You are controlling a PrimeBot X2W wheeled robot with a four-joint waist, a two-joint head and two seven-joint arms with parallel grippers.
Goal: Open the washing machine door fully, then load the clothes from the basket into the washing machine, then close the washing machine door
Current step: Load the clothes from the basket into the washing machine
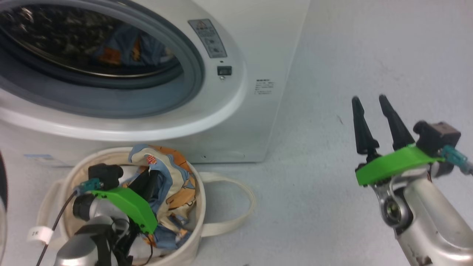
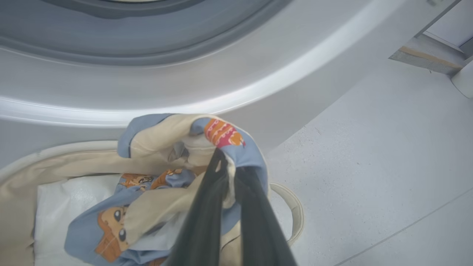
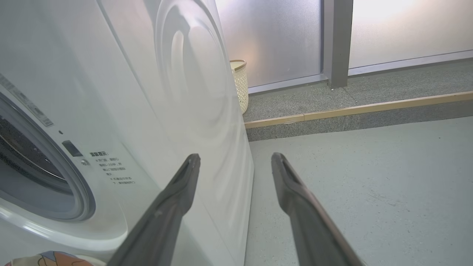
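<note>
The white washing machine stands with its mouth uncovered, and one piece of blue and orange clothes lies in the steel drum. A dark sliver at the far left edge looks like the washing machine door swung aside. The cream basket sits on the floor in front, holding printed clothes. My left gripper is inside the basket, shut on the clothes, which bunch around its fingertips. My right gripper hangs open over bare floor to the right, holding nothing.
A plain white cloth lies in the basket under the printed fabric. The basket's strap handle loops onto the floor. A raised step with wood edging and a pale woven bin stand behind the machine. Grey floor stretches to the right.
</note>
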